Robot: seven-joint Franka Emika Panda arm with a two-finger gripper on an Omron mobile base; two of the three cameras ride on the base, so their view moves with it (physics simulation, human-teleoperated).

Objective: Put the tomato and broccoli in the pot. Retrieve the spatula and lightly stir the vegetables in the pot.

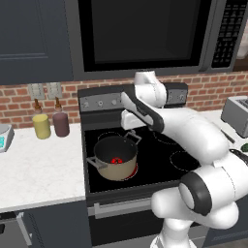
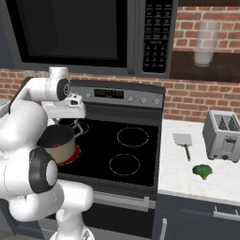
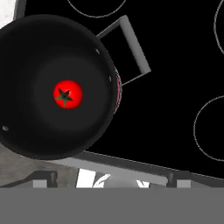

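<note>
The tan pot stands on the front left burner of the black stove, and its dark rim shows beside my arm. The tomato lies at the bottom of the pot, bright red with a green star. My gripper hangs open and empty high above the pot's right side, its two tips wide apart. The broccoli lies on the white counter right of the stove, near its front edge. Behind it lies the spatula, blade away from me.
A silver toaster stands at the right of the counter beside the spatula. A yellow bottle and a maroon bottle stand on the left counter by the brick wall. A microwave hangs low over the stove.
</note>
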